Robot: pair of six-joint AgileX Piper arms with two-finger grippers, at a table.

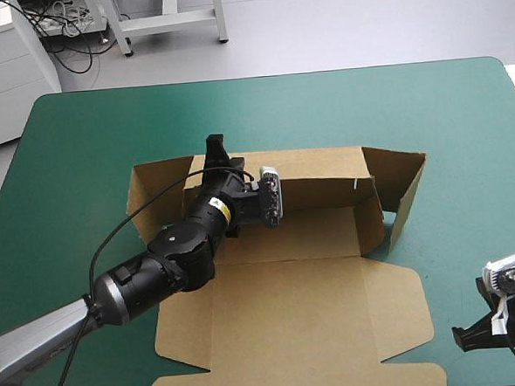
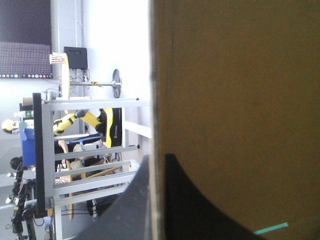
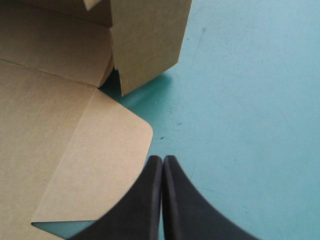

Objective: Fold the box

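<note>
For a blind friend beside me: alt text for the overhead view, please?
The left gripper pinches the raised far wall of a half-folded brown box on a teal-green table, its arm reaching across the box's floor. The lid lies flat nearer the camera; the right gripper sits by the table's near right corner.

**Clearance around the box [image 1: 325, 232], table [image 1: 462, 110]**
Free: the far strip of teal-green cover beyond the raised back wall [image 1: 317, 165], plus the bare left and right sides of the table. Obstacles: the back wall, the left flap [image 1: 152, 186] and the slanted right flap [image 1: 406, 188], all standing. The left arm [image 1: 182, 250] lies across the tray's left half, left jaws pinched on the back wall. The lid [image 1: 300, 317] lies flat. Right jaws, pressed together, sit just beside the lid's right edge.
</note>
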